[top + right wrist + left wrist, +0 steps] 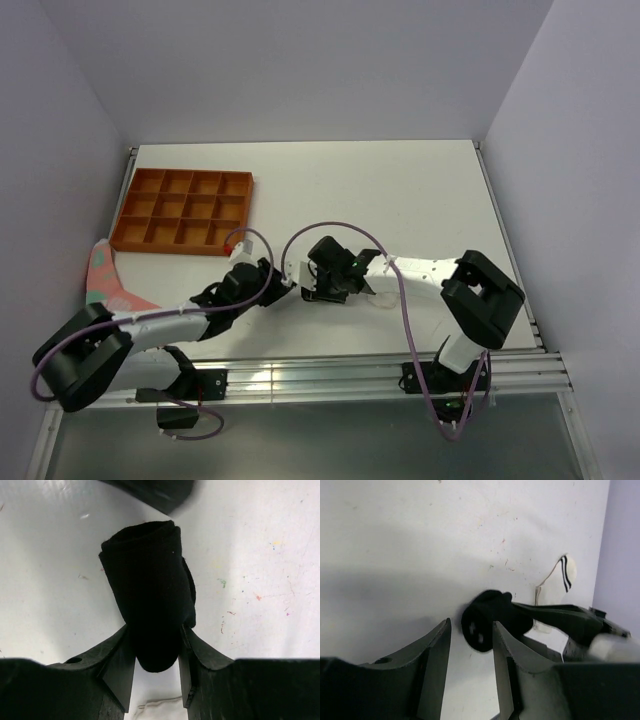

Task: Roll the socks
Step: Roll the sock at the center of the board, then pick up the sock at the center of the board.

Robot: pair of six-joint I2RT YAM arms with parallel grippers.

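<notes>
Rolled black sock (150, 595) near the middle of the white tabletop (260, 540), clamped between the right fingers (117, 665), left fingers (437, 650) apart just short of it, white sock (566, 572) lying beyond, orange tray (175, 247) far left.

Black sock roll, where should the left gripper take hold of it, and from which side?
Grip the free end of the black sock roll, which sticks out past the right gripper shut on its other end. Come in along the roll's axis from that end, where the open left gripper faces it, jaws squeezing across the layers so they stay wound.
</notes>
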